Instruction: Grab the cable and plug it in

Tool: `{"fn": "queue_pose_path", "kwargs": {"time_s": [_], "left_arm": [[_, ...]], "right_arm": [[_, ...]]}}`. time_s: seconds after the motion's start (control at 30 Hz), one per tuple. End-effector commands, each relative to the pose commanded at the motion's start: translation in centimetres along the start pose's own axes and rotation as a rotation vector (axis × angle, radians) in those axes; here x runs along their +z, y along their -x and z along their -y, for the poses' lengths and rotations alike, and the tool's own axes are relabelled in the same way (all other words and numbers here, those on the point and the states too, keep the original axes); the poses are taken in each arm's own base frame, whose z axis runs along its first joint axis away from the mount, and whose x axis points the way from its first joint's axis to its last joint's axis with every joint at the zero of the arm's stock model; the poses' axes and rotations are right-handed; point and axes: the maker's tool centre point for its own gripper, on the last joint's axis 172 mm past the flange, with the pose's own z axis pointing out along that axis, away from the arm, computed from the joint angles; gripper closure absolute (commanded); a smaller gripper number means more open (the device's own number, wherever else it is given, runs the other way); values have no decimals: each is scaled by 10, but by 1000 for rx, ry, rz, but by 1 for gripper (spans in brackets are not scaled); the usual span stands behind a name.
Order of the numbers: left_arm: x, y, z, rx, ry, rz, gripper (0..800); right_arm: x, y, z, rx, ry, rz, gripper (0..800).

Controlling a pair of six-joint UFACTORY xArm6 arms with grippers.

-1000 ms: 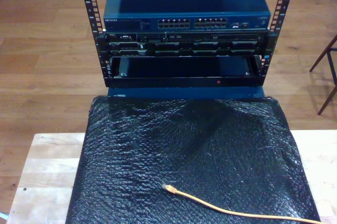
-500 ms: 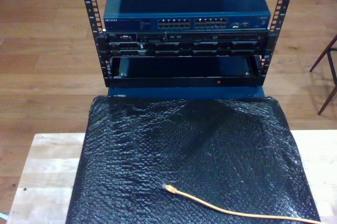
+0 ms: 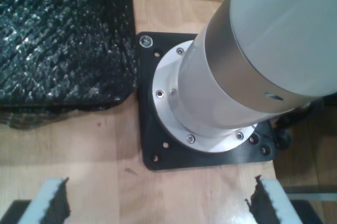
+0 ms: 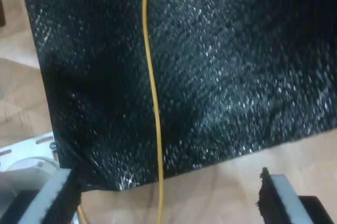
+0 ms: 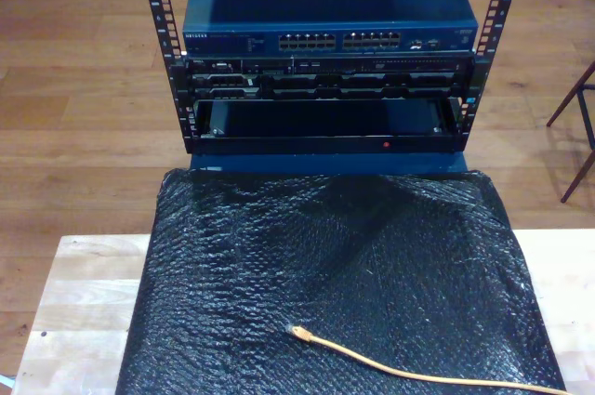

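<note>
My second claw [image 4: 166, 195] is spread wide with nothing between its foam-tipped fingers [image 4: 274, 192], and the cable [image 4: 154, 103] runs straight down the middle of that gap, its long axis leading away from the claw across the black bubble-wrap mat [image 4: 237, 76]. My first claw [image 3: 158, 200] is also spread and empty, looking down at a bare patch of the wooden worktop [image 3: 105, 145] beside an arm's black base plate [image 3: 158, 150] and the white column [image 3: 242, 60] bolted to it; a corner of the mat lies just beyond.

In the exterior view the cable [image 5: 409, 372] lies on the near part of the mat [image 5: 335, 256], coming in from that view's right edge and ending in a small plug [image 5: 297, 331] near the middle, pointing to the view's left and slightly away. I judge my second claw the nearer one, since the cable sits directly in its line. How high it hangs above the cable I cannot tell.

The blue network switch [image 5: 325, 14] with its row of ports [image 5: 339, 41] sits in the rack [image 5: 325, 88] at the far side, well apart from the plug.
</note>
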Motion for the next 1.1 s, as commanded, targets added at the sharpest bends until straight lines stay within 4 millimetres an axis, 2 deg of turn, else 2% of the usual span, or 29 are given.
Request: {"fn": "queue_pose_path", "kwargs": {"time_s": [0.23, 0.53, 0.67, 0.8, 1.1], "left_arm": [[1, -2, 2, 5, 5, 0, 0], [3, -5, 4, -14, 20, 3, 0], [4, -7, 7, -18, 10, -7, 0], [3, -8, 9, -15, 7, -7, 0], [4, -11, 10, -22, 22, -2, 0]], "right_arm": [[8, -33, -15, -28, 53, 16, 10], [-13, -61, -56, -56, 235, 2, 9], [-19, -71, -68, -77, 292, -6, 8], [-18, -77, -67, -82, 293, -9, 9], [9, -87, -58, -123, 224, 35, 9]]}}
